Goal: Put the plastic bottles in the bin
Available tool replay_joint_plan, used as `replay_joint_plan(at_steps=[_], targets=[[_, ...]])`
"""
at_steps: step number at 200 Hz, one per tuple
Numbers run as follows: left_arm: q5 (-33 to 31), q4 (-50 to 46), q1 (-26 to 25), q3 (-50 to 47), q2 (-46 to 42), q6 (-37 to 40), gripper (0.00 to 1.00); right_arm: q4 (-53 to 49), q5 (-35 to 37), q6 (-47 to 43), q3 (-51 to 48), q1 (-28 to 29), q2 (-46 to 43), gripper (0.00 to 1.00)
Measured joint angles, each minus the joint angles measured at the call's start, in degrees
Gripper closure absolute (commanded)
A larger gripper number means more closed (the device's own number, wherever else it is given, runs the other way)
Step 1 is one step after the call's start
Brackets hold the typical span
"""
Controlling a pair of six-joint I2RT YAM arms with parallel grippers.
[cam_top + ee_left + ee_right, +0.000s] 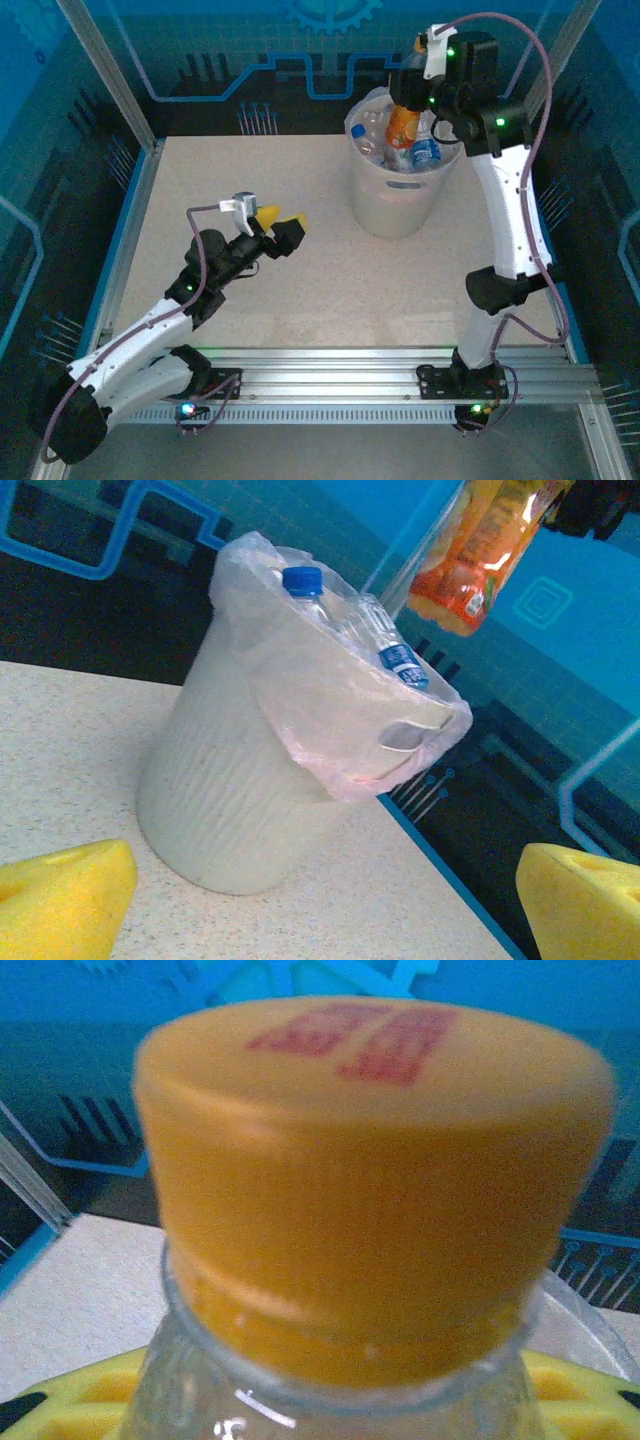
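Over bin [385,210] an orange bottle [402,125] is held, right jaws apparently clenched on its neck; contact is blurred. Other bottles [425,155] are piled inside. Left jaws are released, empty, over worktop [250,320], well apart.

Right gripper [405,100] raised, clamped; left gripper [281,217] spread, well above the table.

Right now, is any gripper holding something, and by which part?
The right gripper holds an orange-labelled bottle just below its cap; the left gripper is empty.
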Motion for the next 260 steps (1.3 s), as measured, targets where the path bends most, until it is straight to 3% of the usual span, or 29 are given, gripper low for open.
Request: replay_joint_plan(at_steps=[70, 178, 260], targets=[[-4.59, -2.58, 0.00, -1.60, -2.60, 0.79, 0.01, -4.28, 3.87, -4.07, 2.12, -0.02, 5.25, 0.52], [-5.25, -2.64, 0.00, -1.60, -2.60, 1.51, 0.01, -9.33, 4.44, -6.16, 2.75, 0.44, 8.61, 0.50], [-5.25, -2.64, 0.00, -1.62, -2.60, 1.49, 0.01, -10.05, 5.35, -6.12, 4.24, 1.44, 11.39, 0.38]])
